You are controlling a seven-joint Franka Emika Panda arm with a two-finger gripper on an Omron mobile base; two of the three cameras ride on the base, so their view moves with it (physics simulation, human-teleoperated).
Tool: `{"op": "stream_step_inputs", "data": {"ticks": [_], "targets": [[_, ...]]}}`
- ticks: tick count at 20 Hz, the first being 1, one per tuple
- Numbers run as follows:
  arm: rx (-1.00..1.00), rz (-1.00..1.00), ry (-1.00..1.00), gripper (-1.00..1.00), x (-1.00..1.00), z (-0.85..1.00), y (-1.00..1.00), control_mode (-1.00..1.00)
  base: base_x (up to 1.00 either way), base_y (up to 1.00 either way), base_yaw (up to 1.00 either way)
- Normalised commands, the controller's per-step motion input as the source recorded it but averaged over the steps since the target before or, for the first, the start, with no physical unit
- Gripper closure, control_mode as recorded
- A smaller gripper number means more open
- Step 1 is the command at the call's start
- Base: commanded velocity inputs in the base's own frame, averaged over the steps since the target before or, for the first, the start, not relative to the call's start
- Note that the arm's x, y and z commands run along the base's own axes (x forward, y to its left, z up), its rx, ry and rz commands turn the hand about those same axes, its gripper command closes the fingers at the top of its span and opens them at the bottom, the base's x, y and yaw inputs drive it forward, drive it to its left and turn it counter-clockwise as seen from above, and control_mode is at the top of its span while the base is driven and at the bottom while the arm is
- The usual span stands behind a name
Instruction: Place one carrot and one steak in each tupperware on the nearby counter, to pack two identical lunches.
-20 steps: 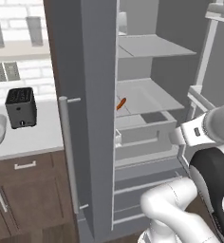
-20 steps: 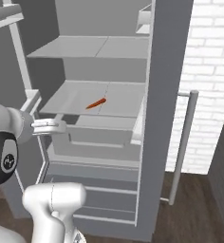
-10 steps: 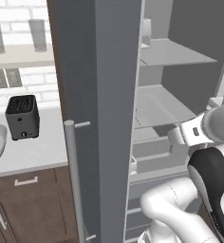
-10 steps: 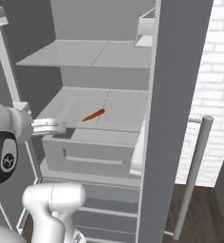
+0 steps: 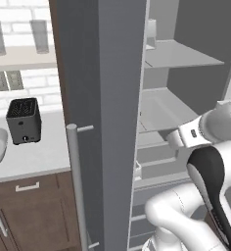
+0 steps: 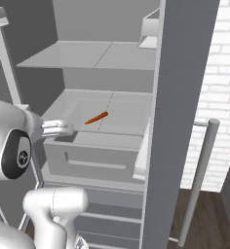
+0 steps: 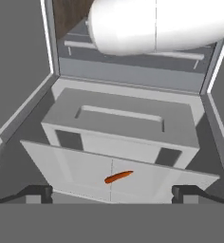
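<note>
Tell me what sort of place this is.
A rendered home kitchen, seen at an open fridge. The fridge shelf carries a carrot; beside it, the counter over brown wooden cabinets holds a black toaster, and the wall behind is white brick.

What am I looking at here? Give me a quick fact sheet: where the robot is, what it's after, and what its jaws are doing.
place: open fridge
carrot: lying on a middle shelf above a drawer
gripper: jaws open, holding nothing, pointed at the carrot from a little way off
counter: left of the fridge, with a black toaster
steak: none seen
</note>
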Motion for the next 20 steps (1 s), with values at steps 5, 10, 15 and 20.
{"op": "stream_step_inputs", "data": {"ticks": [5, 10, 15, 20], "targets": [[0.22, -0.16, -0.04, -1.0, 0.9, -0.15, 0.0, -1.0, 0.0, 0.0, 0.0], [0.28, -0.15, -0.02, -1.0, 0.86, -0.37, 0.0, -1.0, 0.0, 0.0, 0.0], [0.2, -0.04, 0.11, -1.0, 0.95, -0.33, 0.06, -1.0, 0.0, 0.0, 0.0], [0.0, 0.02, 0.24, -1.0, 0.86, -0.32, 0.16, -1.0, 0.0, 0.0, 0.0]]}}
